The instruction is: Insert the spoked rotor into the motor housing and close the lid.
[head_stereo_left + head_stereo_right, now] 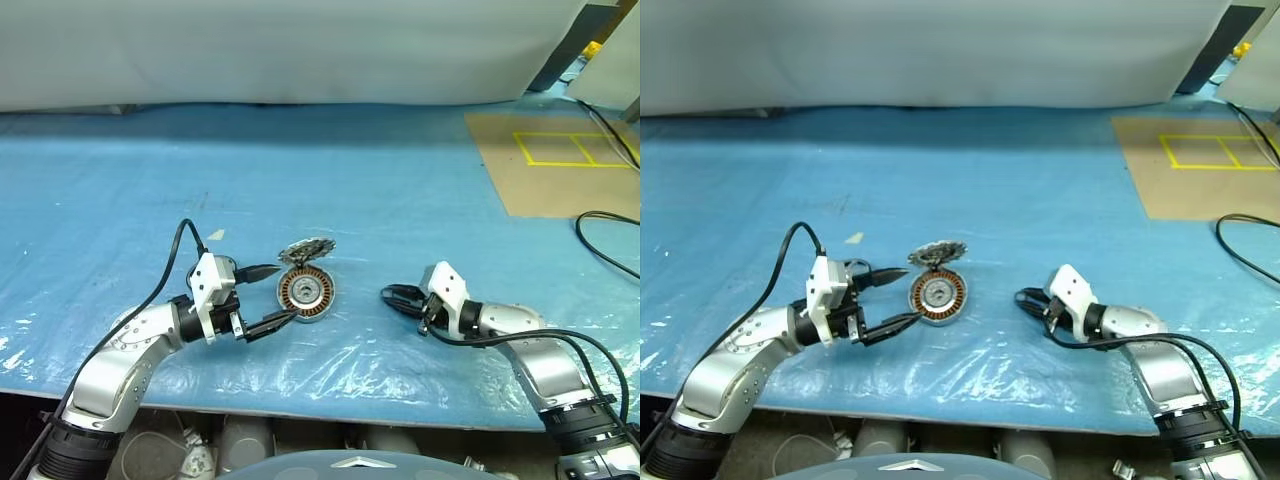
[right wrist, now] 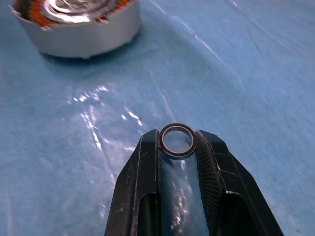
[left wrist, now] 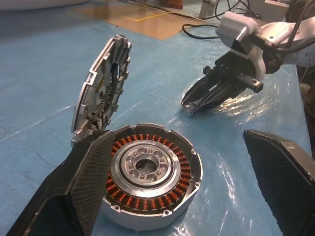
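The motor housing [image 1: 305,291] lies flat on the blue sheet, with copper windings and a silver centre facing up. The lid [image 3: 101,93], a grey finned disc, stands on edge against the housing's far side. My left gripper [image 1: 287,293] is open, its fingers [image 3: 83,191] spread on either side of the housing's left edge. My right gripper [image 2: 177,143] is shut on a small black ring [image 2: 177,140] pinched at its tips, and hovers to the right of the housing [image 2: 78,29], apart from it. The spoked rotor is out of view.
Shiny clear plastic film [image 1: 330,365] covers the blue sheet near the front edge. A brown board with yellow tape [image 1: 560,160] lies at the far right, and black cables [image 1: 605,245] trail beside it. A white backdrop [image 1: 300,50] closes off the back.
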Tool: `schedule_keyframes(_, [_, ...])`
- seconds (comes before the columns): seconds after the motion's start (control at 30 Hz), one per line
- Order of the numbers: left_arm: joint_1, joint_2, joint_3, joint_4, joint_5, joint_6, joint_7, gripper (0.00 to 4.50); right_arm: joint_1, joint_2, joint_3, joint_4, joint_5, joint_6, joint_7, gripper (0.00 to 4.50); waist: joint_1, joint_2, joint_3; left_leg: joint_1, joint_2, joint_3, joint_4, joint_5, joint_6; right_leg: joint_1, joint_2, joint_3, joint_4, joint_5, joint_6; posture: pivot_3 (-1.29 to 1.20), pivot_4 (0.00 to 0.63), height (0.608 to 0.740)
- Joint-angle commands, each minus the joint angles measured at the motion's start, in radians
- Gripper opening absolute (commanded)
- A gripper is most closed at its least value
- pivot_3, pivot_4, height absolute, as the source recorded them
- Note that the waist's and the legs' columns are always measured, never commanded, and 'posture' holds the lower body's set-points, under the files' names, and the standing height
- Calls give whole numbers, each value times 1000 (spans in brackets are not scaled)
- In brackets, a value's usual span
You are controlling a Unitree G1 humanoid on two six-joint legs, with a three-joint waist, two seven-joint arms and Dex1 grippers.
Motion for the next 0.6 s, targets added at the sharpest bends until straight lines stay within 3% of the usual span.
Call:
schedule_keyframes(0.03, [7, 14, 20, -37, -12, -13, -13, 4414, -39, -10, -15, -115, 69, 55, 33, 606, -2, 0, 0, 0, 0, 0, 0, 0, 0, 0, 0, 0, 0, 0, 0, 0, 150, 740])
schedule_keyframes(0.33, [31, 22, 34, -61, -16, -13, -6, 4414, -183, 31, 52, -191, 97, 214, 24, 606, 1, 1, 0, 1, 0, 0, 0, 0, 0, 1, 0, 0, 0, 0, -1, 0, 150, 740])
schedule_keyframes(0.6, [57, 24, 33, -76, 2, -31, -2, 4414, -274, 88, 156, -82, 52, 160, 76, 606, -1, 1, 0, 0, 0, 0, 0, 2, -4, 0, 0, 0, 0, 0, -1, 0, 150, 740])
